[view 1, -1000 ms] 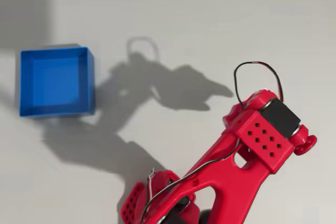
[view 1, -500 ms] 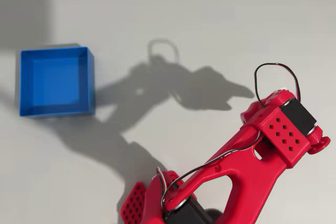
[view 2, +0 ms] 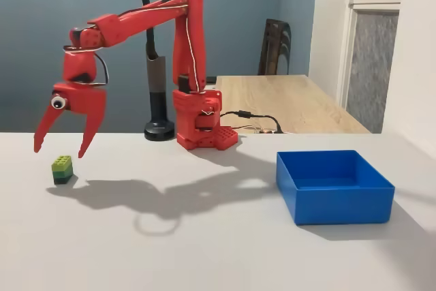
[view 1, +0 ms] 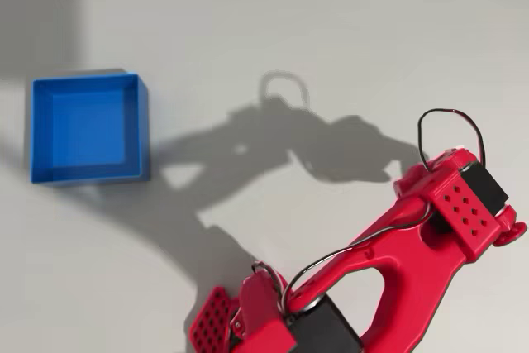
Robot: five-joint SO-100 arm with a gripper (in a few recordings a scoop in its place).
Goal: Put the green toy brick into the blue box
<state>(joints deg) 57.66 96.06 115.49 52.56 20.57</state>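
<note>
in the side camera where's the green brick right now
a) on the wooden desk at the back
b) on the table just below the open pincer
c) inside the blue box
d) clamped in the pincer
b: in the fixed view the green toy brick sits on the table under the open pincer, far from the blue box.

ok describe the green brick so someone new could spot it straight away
In the fixed view, start at the red robot arm standing on the grey table and follow it to its open tool at the left. Just below sits the small lime-green studded plastic brick; it is far smaller than the square blue open-topped box at the right.
</note>
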